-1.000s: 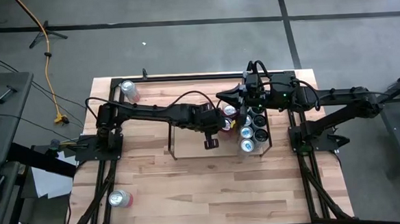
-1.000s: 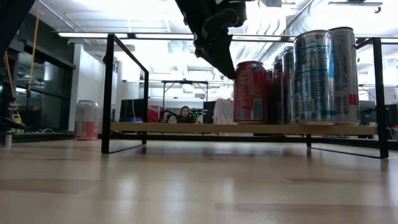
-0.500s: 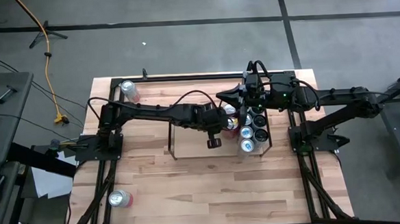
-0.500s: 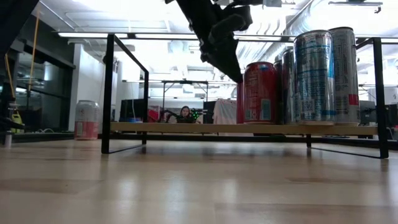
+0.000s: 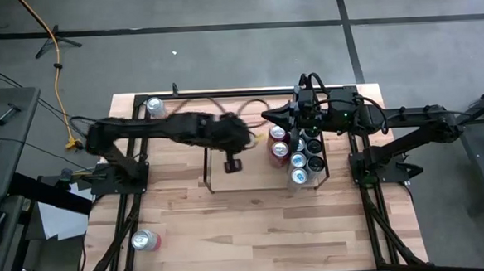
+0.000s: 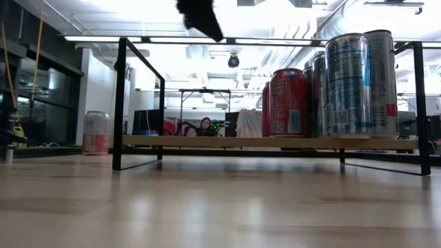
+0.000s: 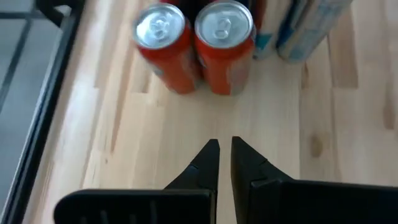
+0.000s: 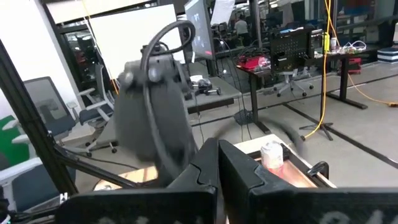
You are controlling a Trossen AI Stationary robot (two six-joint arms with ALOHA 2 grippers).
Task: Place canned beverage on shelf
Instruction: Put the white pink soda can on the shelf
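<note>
Two red cans [image 7: 224, 43] [image 7: 163, 46] stand upright on the shelf's wooden board [image 5: 252, 172], next to several taller cans [image 5: 306, 159] at the shelf's right end. In the low view the front red can [image 6: 287, 102] stands at the left end of that row. My left gripper [image 5: 233, 164] hovers shut above the board, left of the red cans and clear of them; its fingertips [image 7: 224, 146] point down at bare wood. My right gripper [image 5: 267, 116] is shut, held level and high over the shelf's far right end.
One loose can [image 5: 155, 109] stands at the table's far left corner and another [image 5: 144, 239] stands near the front left. The shelf's black end frame [image 6: 120, 103] rises at its left end. The left half of the board is bare.
My left gripper, shut throughout, has drawn back from the red cans toward the table's left and risen. Early in that second the front red can slid a little toward the row of cans; it has stood still since.
</note>
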